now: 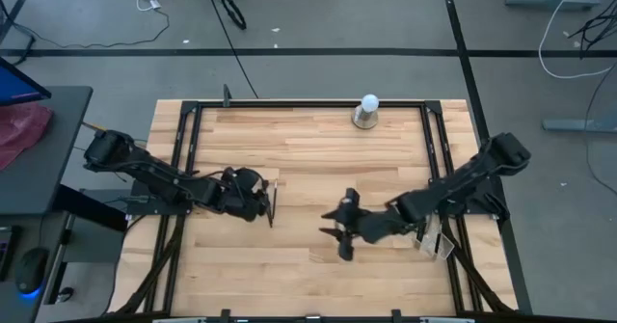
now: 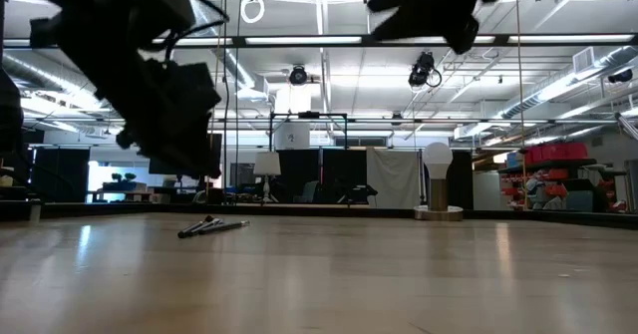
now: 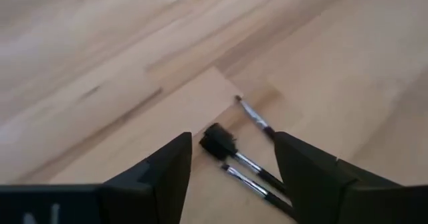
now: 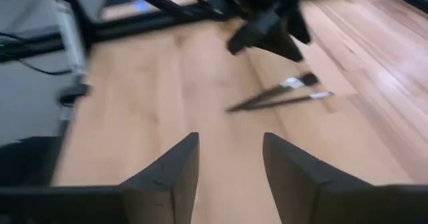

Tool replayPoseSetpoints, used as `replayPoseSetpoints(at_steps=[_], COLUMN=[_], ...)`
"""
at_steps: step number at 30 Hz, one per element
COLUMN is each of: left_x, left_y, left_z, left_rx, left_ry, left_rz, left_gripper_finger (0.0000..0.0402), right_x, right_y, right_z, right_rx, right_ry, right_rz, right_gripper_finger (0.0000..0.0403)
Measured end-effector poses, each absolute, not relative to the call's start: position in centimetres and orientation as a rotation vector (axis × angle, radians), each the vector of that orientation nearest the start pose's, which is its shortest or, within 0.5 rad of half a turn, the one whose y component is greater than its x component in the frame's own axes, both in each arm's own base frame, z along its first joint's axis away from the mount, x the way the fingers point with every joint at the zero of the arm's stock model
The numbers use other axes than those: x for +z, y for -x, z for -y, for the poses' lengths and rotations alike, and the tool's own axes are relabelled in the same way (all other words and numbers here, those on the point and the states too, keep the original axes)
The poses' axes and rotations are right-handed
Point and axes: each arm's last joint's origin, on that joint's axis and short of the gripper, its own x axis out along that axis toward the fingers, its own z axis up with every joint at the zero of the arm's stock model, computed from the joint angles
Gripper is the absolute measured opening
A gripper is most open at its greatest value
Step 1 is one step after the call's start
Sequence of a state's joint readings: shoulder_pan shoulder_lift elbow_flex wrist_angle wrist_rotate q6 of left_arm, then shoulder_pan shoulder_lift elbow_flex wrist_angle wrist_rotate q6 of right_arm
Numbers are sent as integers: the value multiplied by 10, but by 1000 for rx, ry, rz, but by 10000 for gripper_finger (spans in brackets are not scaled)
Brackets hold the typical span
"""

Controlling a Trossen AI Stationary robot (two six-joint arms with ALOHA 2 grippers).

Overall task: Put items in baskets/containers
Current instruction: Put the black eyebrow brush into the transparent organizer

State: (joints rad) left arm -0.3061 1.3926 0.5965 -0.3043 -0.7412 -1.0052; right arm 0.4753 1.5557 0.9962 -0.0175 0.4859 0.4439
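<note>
Three thin dark-handled brushes [image 3: 249,165] lie flat and close together on the wooden table, left of centre; one has a fluffy dark tip [image 3: 217,142]. They also show in the high view as brushes [image 1: 273,207] and in the low view as brushes [image 2: 211,226]. My left gripper [image 3: 232,144] hovers open just above them, slanting down, one finger on either side, touching nothing. My right gripper [image 4: 231,140] is open and holds nothing; it hangs above the table's middle [image 1: 337,228], pointing toward the brushes [image 4: 281,93]. A clear container [image 1: 436,242] stands by the right edge.
A white ball on a round metal base [image 1: 367,111] stands at the far edge, right of centre. Black frame rails [image 1: 188,159] run along the table's left and right sides. Bare wood lies between the two grippers and toward the near edge.
</note>
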Motion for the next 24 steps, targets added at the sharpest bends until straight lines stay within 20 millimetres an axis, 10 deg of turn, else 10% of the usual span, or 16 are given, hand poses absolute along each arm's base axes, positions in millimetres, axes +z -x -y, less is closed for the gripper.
replayPoseSetpoints(at_steps=[8, 24], left_x=[124, 94], left_y=[-214, -224], left_z=[32, 26], left_rx=[829, 809], left_ry=[515, 548], left_rz=[-549, -616], left_gripper_finger=[232, 116], right_x=[229, 231], right_y=[-311, -310], right_z=[-131, -137], right_rx=[-154, -128], right_ry=[-155, -138], right_rz=[-513, -500], right_gripper_finger=[170, 160])
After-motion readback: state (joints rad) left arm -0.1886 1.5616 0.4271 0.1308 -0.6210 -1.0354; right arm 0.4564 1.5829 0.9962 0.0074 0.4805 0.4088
